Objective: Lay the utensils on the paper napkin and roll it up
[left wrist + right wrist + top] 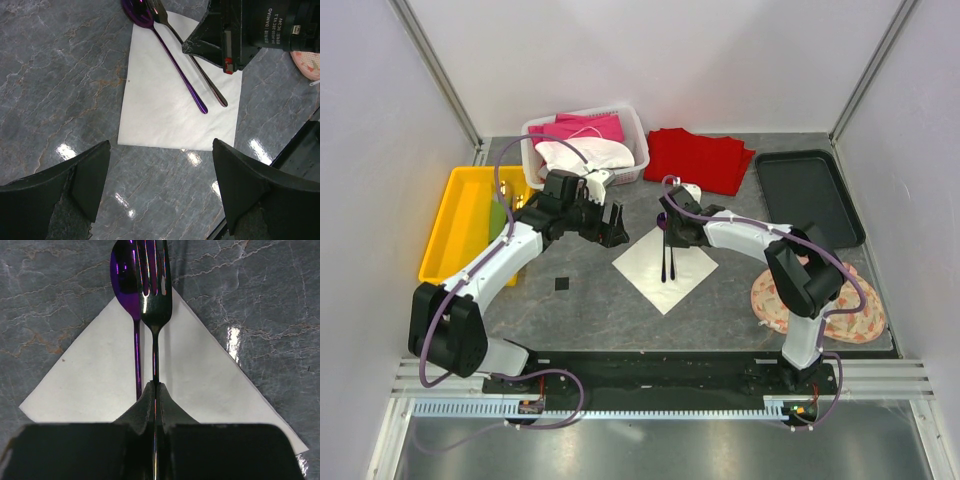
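Observation:
The off-white paper napkin (665,265) lies as a diamond on the grey table; it also shows in the left wrist view (165,115) and the right wrist view (85,385). A purple spoon (664,262) (175,65) (126,280) lies on it. A dark shiny fork (672,262) (205,82) (154,290) runs beside the spoon, their heads past the napkin's corner. My right gripper (668,236) (156,390) is shut on the fork's handle, low over the napkin. My left gripper (612,226) (160,185) is open and empty, over bare table just left of the napkin.
A yellow tray (450,215) stands at the left with a green item (498,220) in it. A white basket (635,125) of pink and white cloth, a red cloth (700,158) and a black tray (807,195) are at the back. A patterned plate (850,320) lies right. A small black square (562,284) lies near-left.

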